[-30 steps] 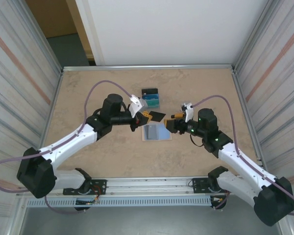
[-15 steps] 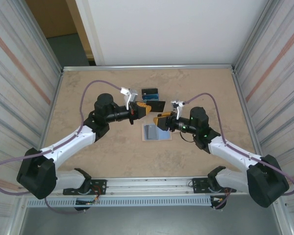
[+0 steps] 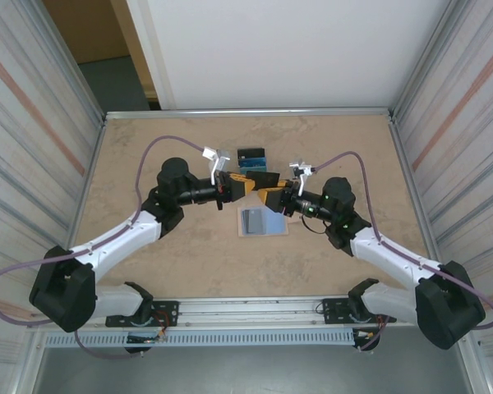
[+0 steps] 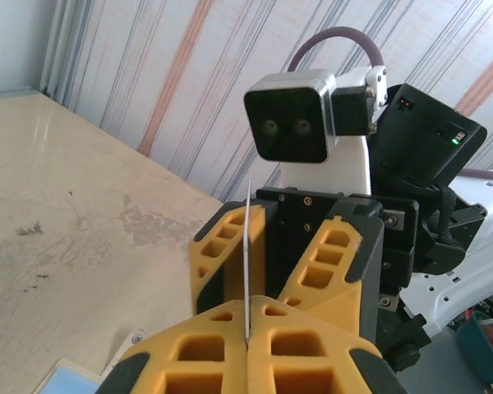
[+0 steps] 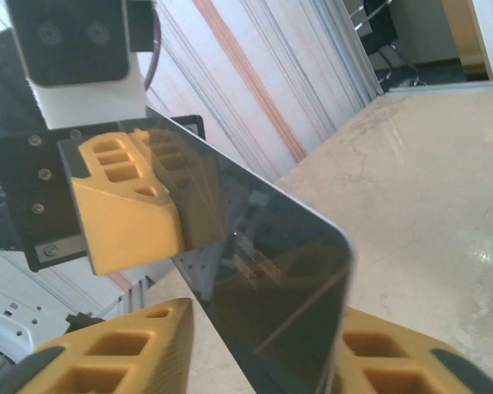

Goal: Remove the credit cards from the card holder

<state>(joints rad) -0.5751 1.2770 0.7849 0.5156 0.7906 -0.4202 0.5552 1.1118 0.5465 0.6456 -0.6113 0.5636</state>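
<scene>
Left claw (image 3: 240,185): pressed together on one end of a black card (image 3: 263,178), holding it clear of the table (image 3: 148,156). From its own wrist, the card stands edge-on out of the closed fingertips.

Right claw (image 3: 271,197): faces the left claw, with its fingers (image 5: 107,349) spread to either side of the card's free end. Whether either finger touches the card cannot be told.

Card holder (image 3: 261,222): lies open on the table beneath both claws, pale blue inside up.

Pile of cards (image 3: 251,158): on the table just beyond the left claw's tip.
</scene>
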